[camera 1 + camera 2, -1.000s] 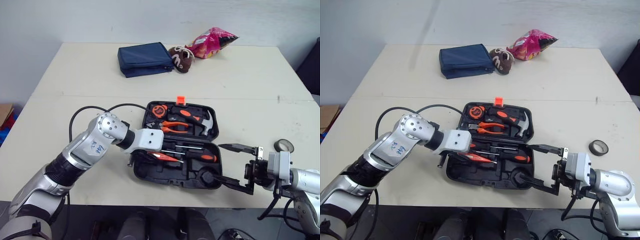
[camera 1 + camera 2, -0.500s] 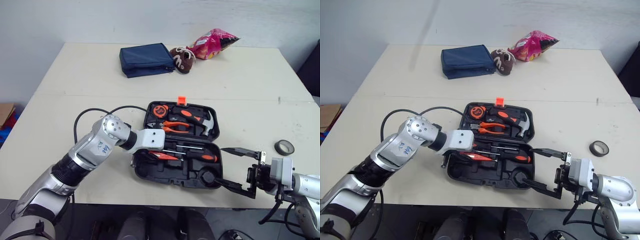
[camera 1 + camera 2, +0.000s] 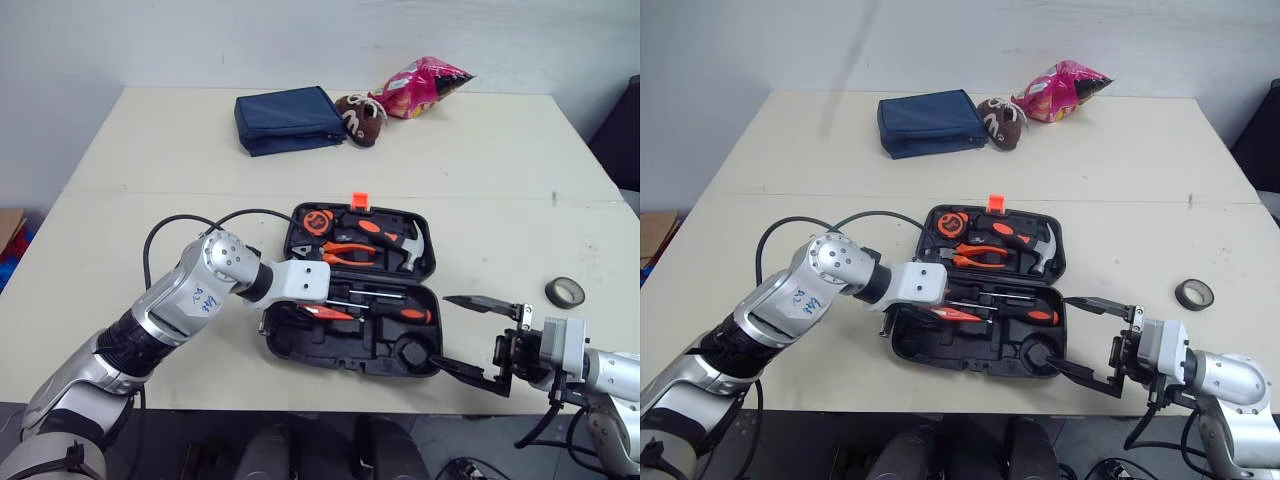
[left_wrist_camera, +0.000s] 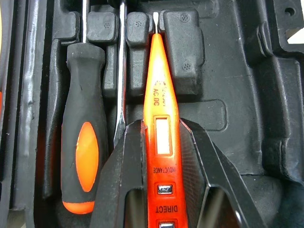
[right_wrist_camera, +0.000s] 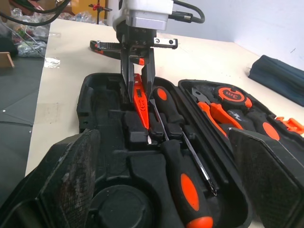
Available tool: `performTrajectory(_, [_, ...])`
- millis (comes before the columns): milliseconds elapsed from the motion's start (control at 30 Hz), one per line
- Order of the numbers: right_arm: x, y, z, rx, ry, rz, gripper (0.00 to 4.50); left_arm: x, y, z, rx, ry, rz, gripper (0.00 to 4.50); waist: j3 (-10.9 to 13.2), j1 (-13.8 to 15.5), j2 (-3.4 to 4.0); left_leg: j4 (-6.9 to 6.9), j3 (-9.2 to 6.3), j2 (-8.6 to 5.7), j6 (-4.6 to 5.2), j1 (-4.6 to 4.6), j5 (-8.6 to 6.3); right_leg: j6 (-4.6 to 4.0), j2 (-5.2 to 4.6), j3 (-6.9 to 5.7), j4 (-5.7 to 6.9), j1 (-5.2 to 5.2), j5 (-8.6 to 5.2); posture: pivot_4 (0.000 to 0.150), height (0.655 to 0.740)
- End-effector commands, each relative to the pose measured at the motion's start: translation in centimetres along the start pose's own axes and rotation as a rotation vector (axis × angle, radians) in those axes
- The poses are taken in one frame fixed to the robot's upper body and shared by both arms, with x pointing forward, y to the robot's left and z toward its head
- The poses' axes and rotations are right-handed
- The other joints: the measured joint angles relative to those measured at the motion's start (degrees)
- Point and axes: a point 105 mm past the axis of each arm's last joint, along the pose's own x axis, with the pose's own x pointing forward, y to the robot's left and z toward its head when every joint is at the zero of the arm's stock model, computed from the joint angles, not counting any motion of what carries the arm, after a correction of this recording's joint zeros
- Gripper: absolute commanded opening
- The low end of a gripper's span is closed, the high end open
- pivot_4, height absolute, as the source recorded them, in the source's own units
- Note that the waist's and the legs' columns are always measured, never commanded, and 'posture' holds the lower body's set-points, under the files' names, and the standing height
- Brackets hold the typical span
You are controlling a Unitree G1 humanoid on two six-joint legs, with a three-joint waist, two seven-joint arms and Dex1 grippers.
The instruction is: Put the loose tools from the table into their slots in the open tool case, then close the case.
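Tester pen, orange, is hanging in the left gripper, whose jaws are clenching its body from both sides. It is sitting over the lower half of the tool case, at lower centre of the head frame, with its tip pointing into the notch between two black blocks. In the right wrist view it is sloping: tip down at the tray, rear end riding higher in the grip.

Risk 1: letting go while the rear is riding high. The pen is then likely dropping crooked. A thin metal shaft is running just beside it, so the pen could be ending up across that shaft and not in its own slot. The lid would then not be shutting flat.

Risk 2: pressing down with the tip off the notch. Judging that this is jamming the pen or shoving the case along the table.

Risk 3: the right gripper, jaws spread wide and holding nothing, is hovering at the case's right end, lower finger close to the corner. A small drift could be nudging the case during seating.

Tape roll is lying on the table well right of the case, not yet stowed if it belongs inside.
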Motion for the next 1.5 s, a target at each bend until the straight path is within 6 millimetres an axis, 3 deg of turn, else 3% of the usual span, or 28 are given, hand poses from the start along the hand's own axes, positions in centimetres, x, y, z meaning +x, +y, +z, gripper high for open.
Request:
performTrajectory(33, [0.3,0.1,0.5,-0.006,-0.014,0.009,4.50,-0.9,0.2,1.4,0.031,-0.065,0.000,2.13,0.00,0.00,0.00,0.00,0.00,0.00,0.00,0.00,0.00,0.00,0.00,0.00,0.00,0.00,0.00,0.150,0.7400])
performTrajectory(133, [0.2,0.0,0.6,0.009,-0.014,0.007,4.50,-2.3,-0.5,3.1,0.026,-0.138,-0.053,2.13,0.00,0.12,0.00,0.08,-0.04,-0.01,0.00,-0.05,0.00,0.00,-0.02,-0.03,0.01,0.00,0.00,0.150,0.7400])
performTrajectory(300, [0.3,-0.5,1.2,0.025,-0.023,-0.014,4.50,-3.7,-0.2,3.0,0.030,-0.138,-0.025,2.13,0.00,0.01,0.01,0.14,-0.13,0.00,0.00,-0.07,-0.01,0.00,-0.03,-0.08,0.02,0.02,0.00,0.150,0.7400])
performTrajectory(467, [0.5,-0.4,1.3,0.037,-0.018,-0.009,4.50,-3.9,0.8,3.8,0.082,-0.406,0.032,2.13,0.00,0.10,0.01,0.19,-0.22,-0.01,0.00,-0.07,-0.01,0.00,-0.06,-0.15,-0.01,0.11,0.00,0.150,0.7400])
performTrajectory(567, [0.9,-0.5,1.6,0.037,-0.022,-0.012,4.50,-4.1,0.4,3.7,-0.021,-0.593,0.014,1.27,0.00,0.01,0.02,0.24,-0.31,0.00,-0.01,-0.08,-0.01,0.00,-0.09,-0.25,-0.03,0.17,0.00,0.150,0.7400])
performTrajectory(633, [1.1,-0.5,1.7,0.037,-0.021,-0.013,4.50,-4.0,0.2,3.2,-0.033,-0.611,0.013,0.28,0.00,0.01,0.02,0.26,-0.36,0.00,-0.01,-0.08,-0.01,0.00,-0.11,-0.31,-0.02,0.21,0.00,0.150,0.7400])
performTrajectory(667, [1.2,-0.6,1.9,0.034,-0.022,-0.017,4.50,-3.3,0.0,2.3,-0.049,-0.594,0.016,0.07,0.00,0.01,0.03,0.27,-0.40,0.01,-0.02,-0.07,-0.02,0.00,-0.09,-0.35,-0.03,0.25,0.00,0.150,0.7400])
performTrajectory(867, [1.8,-1.2,2.9,0.020,-0.016,-0.030,4.50,1.4,-0.9,-0.9,-0.081,-0.464,0.020,0.07,-0.01,0.36,0.06,0.29,-0.49,-0.03,-0.04,-0.01,-0.05,0.00,-0.07,-0.45,-0.10,0.40,0.00,0.150,0.7400])
performTrajectory(1033, [1.8,-1.4,3.0,0.022,-0.011,-0.037,4.50,2.9,-0.7,-2.4,-0.084,-0.374,0.044,0.07,-0.02,0.17,0.07,0.30,-0.57,-0.03,-0.02,-0.02,-0.09,0.01,-0.13,-0.50,-0.16,0.47,0.01,0.150,0.7400])
performTrajectory(1333, [1.4,-1.3,2.9,0.037,0.001,-0.039,4.50,1.9,-1.8,-0.6,-0.084,-0.522,-0.013,0.07,-0.08,0.03,0.18,0.29,-0.61,0.03,-0.05,0.07,-0.13,0.01,-0.29,-0.52,-0.21,0.58,0.00,0.150,0.7400])
performTrajectory(1500, [0.8,-1.0,2.3,0.048,0.006,-0.038,4.50,1.3,-0.8,-0.2,-0.123,-0.575,0.060,0.07,-0.08,0.09,0.18,0.31,-0.63,0.06,-0.06,0.02,-0.13,0.00,-0.18,-0.55,-0.25,0.58,0.01,0.150,0.7400])
